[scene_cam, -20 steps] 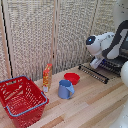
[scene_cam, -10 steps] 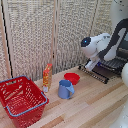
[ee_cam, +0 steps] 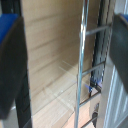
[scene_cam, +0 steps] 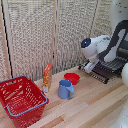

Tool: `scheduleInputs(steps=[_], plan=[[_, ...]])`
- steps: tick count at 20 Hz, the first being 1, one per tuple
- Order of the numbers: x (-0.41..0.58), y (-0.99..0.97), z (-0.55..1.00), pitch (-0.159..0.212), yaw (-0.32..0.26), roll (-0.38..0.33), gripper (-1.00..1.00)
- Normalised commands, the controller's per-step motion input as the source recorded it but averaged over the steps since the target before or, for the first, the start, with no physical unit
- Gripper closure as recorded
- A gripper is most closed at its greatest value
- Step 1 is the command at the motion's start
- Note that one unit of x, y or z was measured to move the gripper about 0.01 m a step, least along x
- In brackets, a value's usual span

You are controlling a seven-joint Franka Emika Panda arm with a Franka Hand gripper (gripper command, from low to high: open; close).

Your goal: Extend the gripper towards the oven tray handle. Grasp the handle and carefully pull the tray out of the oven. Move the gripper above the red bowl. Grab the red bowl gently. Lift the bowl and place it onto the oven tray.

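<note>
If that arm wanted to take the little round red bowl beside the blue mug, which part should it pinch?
Probably the rim of the small round red bowl, coming straight down from above. It sits upright and shallow, its wall thin enough for one finger inside and one outside. The side facing away from the blue mug looks freer, since the mug stands close in front.

Bulky glossy white arm [scene_cam: 102, 46] with a black band and dark-blue round cap.

- The bowl [scene_cam: 71, 77] was bright red.
- The mug [scene_cam: 65, 89] was blue.
- The basket [scene_cam: 22, 101] was red mesh with a blue rim.
- The arm [scene_cam: 102, 47] was white.
- The tray [scene_cam: 104, 71] was dark.
</note>
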Motion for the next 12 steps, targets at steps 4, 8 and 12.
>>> scheduleInputs(steps=[4, 8, 12], plan=[[0.209, 0.18, 0.61, -0.03, -0.037, 0.048, -1.0], [0.24, 0.17, 0.54, -0.009, -0.107, 0.094, -1.0], [0.142, 0.19, 0.47, 0.0, -0.238, 0.117, -1.0]])
